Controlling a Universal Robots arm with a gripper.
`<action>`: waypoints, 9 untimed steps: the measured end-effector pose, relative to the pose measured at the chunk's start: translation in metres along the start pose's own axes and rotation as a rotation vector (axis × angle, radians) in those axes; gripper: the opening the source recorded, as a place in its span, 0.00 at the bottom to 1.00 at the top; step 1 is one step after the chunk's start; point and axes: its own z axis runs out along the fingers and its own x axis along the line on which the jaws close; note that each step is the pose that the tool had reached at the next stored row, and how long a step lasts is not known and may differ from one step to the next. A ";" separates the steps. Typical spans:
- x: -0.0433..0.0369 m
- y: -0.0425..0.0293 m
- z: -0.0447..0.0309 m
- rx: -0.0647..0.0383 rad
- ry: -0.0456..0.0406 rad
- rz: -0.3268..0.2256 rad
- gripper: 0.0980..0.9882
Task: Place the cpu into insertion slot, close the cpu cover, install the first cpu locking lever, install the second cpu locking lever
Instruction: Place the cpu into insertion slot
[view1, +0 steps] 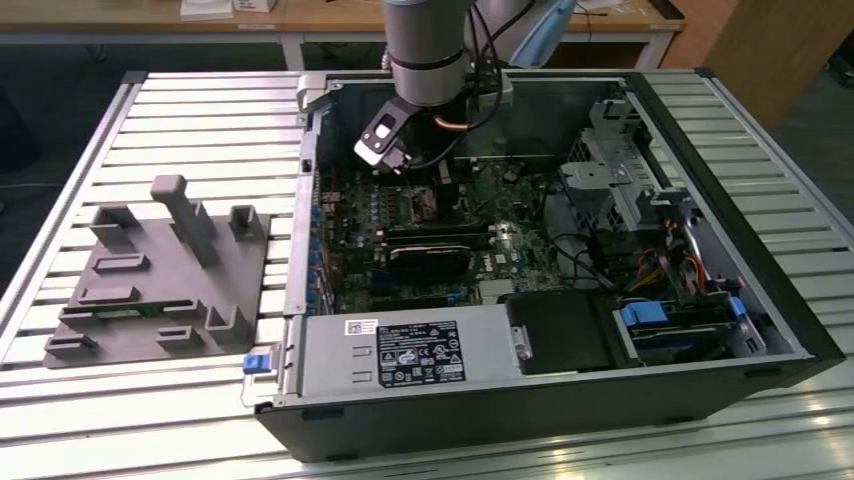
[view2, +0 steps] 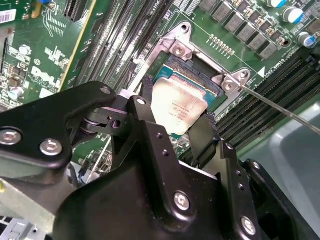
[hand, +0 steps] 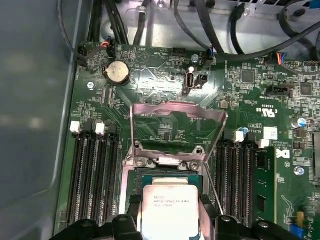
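End effector (view2: 176, 116) clamped on the cpu (view2: 178, 102) at the insertion slot (view2: 192, 75).
Two black fingers (view2: 148, 107) pinch the chip's opposite edges, holding it partly over the open socket in the green motherboard (hand: 155, 80); contact cannot be told. In the first wrist view the cpu cover (hand: 177, 112) stands raised behind the slot, a thin locking lever (hand: 212, 192) beside it.

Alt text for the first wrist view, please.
The gripper holds the cpu by two opposite edges over the insertion slot, not yet seated. The cpu cover stands flipped open at the slot's edge, on the green circuit board.
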 end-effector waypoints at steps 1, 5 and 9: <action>0.0000 -0.0001 0.0007 0.000 -0.0001 0.003 0.49; 0.0001 -0.0005 0.0030 0.001 -0.0013 0.024 0.49; 0.0002 -0.0010 0.0053 0.001 -0.0038 0.047 0.49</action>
